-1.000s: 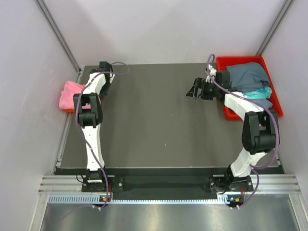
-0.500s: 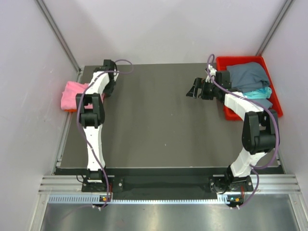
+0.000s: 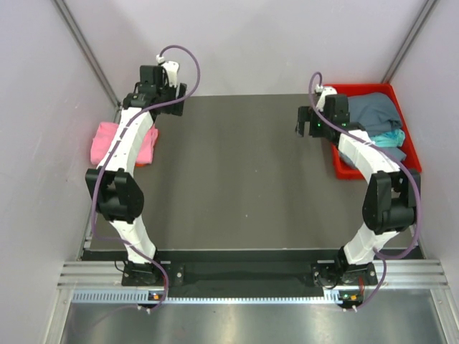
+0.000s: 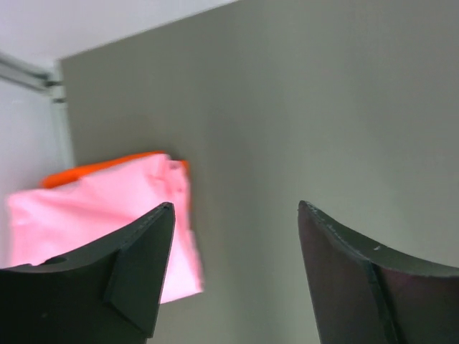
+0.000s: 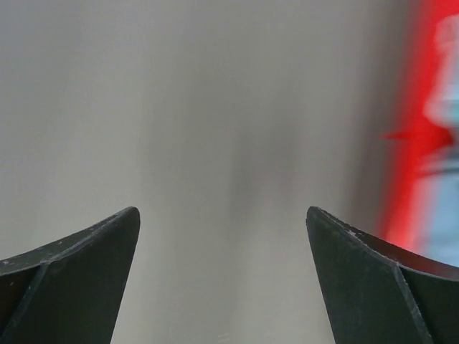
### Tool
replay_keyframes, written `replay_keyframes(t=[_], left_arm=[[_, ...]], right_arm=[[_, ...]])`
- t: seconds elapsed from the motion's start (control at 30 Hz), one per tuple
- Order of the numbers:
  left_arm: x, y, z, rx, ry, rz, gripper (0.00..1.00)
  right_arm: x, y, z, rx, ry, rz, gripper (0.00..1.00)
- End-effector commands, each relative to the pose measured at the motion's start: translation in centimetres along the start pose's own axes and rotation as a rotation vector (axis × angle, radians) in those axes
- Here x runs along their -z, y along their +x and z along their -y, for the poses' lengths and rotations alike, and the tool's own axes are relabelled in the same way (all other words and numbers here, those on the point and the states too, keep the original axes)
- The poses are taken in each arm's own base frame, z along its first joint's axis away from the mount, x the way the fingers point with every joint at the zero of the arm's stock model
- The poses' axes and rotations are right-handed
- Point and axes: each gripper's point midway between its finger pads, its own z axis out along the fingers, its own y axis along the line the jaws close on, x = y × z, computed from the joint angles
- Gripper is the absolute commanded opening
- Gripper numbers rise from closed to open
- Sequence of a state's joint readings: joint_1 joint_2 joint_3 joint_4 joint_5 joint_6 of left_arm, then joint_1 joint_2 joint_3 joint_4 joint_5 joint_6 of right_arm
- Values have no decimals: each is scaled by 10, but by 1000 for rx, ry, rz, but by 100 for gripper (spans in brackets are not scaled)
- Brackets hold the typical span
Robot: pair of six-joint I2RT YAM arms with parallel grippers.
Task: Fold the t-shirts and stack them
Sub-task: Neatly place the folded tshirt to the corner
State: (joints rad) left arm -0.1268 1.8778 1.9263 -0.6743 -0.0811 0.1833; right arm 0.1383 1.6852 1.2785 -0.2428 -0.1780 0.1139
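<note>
The left claw is wide and empty; the pink shirt lies at its left, on an orange shirt. The right claw is wide and empty too.

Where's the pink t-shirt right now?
In the top view, the pink t-shirt lies folded at the left edge of the table, toward the far corner. It rests on an orange shirt, right beside the left arm.

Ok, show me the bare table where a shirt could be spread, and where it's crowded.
The dark table is bare across its whole middle, from the pink shirt at the left edge to the red tray at the far right. Crowded: the tray, heaped with shirts.
</note>
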Motion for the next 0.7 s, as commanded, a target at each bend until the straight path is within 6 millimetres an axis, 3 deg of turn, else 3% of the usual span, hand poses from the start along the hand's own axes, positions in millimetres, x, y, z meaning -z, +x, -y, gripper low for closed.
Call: replay_keyframes(t=[0.0, 0.17, 0.3, 0.5, 0.67], left_arm=[[-11, 1, 38, 141, 187, 79, 79], [-11, -1, 57, 229, 273, 87, 79], [-6, -10, 63, 226, 293, 110, 80], [2, -19, 65, 222, 299, 135, 80], [11, -19, 67, 215, 313, 146, 80]], right_arm=[[47, -59, 52, 101, 376, 129, 100], [78, -63, 66, 89, 513, 92, 100], [90, -54, 74, 99, 561, 66, 100], [113, -68, 74, 141, 578, 122, 100], [120, -65, 71, 147, 563, 124, 100]])
